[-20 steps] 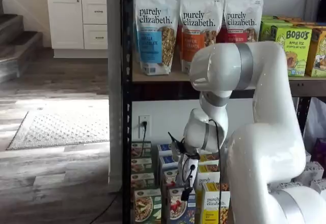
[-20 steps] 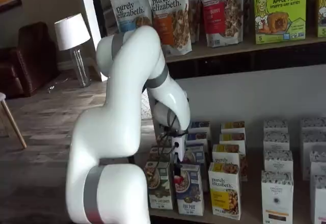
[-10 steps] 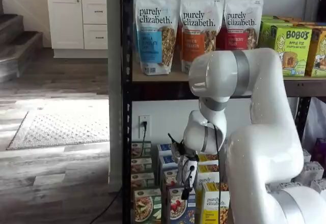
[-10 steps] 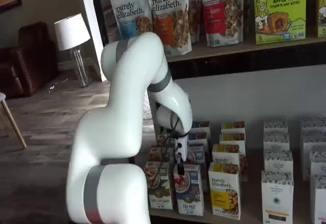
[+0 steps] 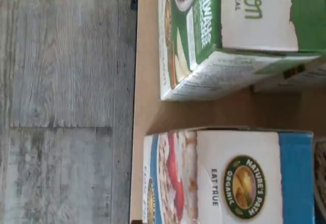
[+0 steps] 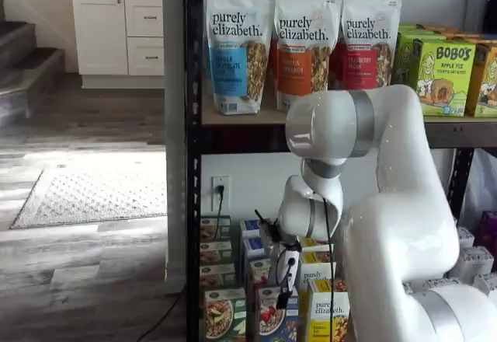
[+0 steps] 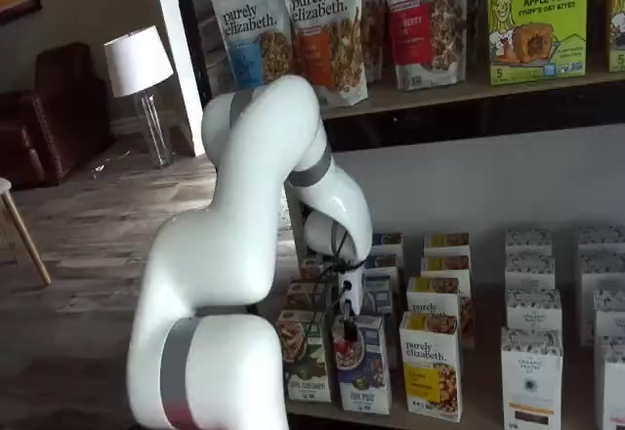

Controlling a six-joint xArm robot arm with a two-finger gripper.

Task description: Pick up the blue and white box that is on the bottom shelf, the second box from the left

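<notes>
The blue and white box (image 6: 272,319) (image 7: 362,372) stands at the front of the bottom shelf (image 7: 480,391), between a green box (image 6: 224,315) and a yellow box (image 7: 430,363). My gripper (image 6: 283,289) (image 7: 349,324) hangs just above the blue box's top in both shelf views. Its black fingers show side-on, open, with nothing in them. The wrist view looks down on the blue and white box's top (image 5: 239,183), with the green box (image 5: 224,35) beside it and a strip of tan shelf board (image 5: 204,114) between them.
More rows of the same boxes stand behind the front row. White boxes (image 7: 532,371) fill the shelf's right side. Granola bags (image 6: 299,39) and green Bobo's boxes (image 6: 446,74) sit on the upper board. A black rack post (image 6: 192,163) stands to the left, and wood floor (image 5: 66,102) lies before the shelf.
The arm's elbow has sunk and the gripper has come down a little, closer to the blue and white box's top. No box has moved.
</notes>
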